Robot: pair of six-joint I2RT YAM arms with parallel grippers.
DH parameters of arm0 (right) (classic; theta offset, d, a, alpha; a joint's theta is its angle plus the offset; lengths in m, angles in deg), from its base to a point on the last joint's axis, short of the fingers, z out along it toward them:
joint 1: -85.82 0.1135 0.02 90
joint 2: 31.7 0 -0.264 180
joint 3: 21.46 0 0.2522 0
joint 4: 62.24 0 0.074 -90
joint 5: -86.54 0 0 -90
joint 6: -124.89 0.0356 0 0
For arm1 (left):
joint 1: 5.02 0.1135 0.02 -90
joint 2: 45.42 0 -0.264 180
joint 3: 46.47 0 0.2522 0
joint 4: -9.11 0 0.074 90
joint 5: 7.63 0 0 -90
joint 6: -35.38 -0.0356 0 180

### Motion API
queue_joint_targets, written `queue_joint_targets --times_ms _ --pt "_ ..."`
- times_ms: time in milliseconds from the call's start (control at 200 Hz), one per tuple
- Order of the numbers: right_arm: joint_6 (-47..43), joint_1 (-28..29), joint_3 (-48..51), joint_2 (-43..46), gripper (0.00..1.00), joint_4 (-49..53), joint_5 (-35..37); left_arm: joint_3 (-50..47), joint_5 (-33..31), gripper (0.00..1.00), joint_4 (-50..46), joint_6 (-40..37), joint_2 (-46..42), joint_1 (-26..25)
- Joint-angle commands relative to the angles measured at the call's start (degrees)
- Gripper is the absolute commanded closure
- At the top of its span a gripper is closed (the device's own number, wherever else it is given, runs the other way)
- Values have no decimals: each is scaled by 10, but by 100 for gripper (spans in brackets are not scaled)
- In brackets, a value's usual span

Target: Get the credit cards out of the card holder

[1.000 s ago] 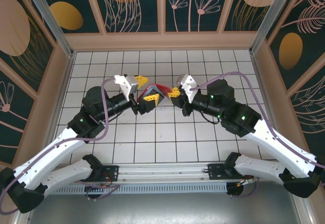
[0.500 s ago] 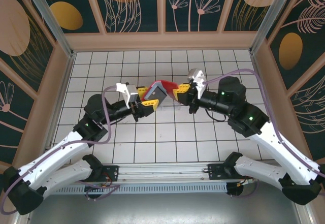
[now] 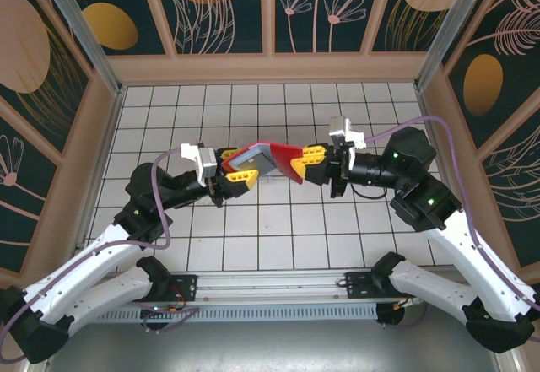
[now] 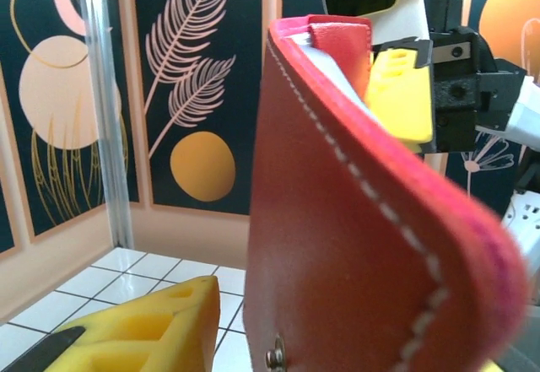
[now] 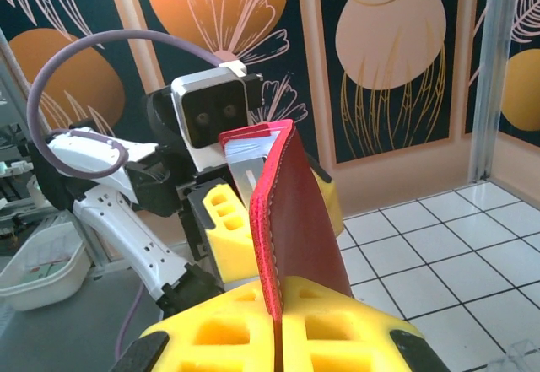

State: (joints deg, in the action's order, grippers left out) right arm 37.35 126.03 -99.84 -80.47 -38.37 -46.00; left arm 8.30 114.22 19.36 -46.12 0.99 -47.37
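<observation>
White glossy tiled table [image 3: 169,102], red stitched leather card holder [image 3: 270,154] bent open in a V above its middle, right gripper [image 3: 297,163] pinching one flap tight, left gripper [image 3: 239,172] around the other flap, grip unclear, grey inner pocket [image 3: 251,160], pale thin layers [image 5: 250,148] at the rim, too blurred to name.

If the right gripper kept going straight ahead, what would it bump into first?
The right gripper grips the red card holder. Beyond it, the left gripper, holding the other flap, would probably be hit first, though depth is unclear.
</observation>
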Motion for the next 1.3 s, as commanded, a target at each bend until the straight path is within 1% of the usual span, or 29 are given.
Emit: queue_joint_targets --times_ms 0,40,95,255,345,395,440,495,520,570,671,781,811,866,961,1071,1181,1291 --pt "17 -2 -11 10 100 -26 -11 -1 -28 47 8 7 -17 0" --pt "20 -3 -12 11 100 -23 -1 -4 -22 43 12 9 -22 0" --pt "22 -2 -11 11 100 -23 4 -5 -12 42 15 9 -26 0" --pt "36 -2 -4 11 100 -38 -12 4 12 41 24 18 -21 0" --pt "38 -2 -3 8 100 -41 -12 10 24 38 26 23 -12 -1" --pt "39 -2 -2 8 100 -43 -12 13 32 38 25 23 -8 -1" --pt "38 -2 -1 9 100 -43 -11 15 37 43 21 21 -7 -1" --pt "37 -1 0 10 100 -39 -10 17 40 55 15 18 -7 -1" --pt "36 -2 0 11 100 -37 -9 19 42 63 13 16 -7 0" --pt "34 -3 0 11 100 -31 -9 21 48 71 8 12 -7 -1" --pt "24 -2 -2 14 100 -17 -6 27 62 81 -3 2 -6 0" --pt "0 -2 -12 17 100 15 21 37 80 92 -23 -10 -4 -1" --pt "-8 -2 -15 17 95 24 32 40 86 95 -29 -15 -5 0" --pt "-22 -2 -20 19 81 42 62 45 101 98 -40 -21 -5 -1" --pt "-40 -2 -27 18 70 68 121 52 129 100 -49 -27 -7 -1" --pt "-54 -2 -34 12 61 83 178 59 169 100 -54 -25 -4 -1" --pt "-57 -3 -40 1 60 81 233 65 200 100 -52 -20 4 0" --pt "-55 -3 -37 -12 52 71 249 70 214 100 -49 -16 16 -1"
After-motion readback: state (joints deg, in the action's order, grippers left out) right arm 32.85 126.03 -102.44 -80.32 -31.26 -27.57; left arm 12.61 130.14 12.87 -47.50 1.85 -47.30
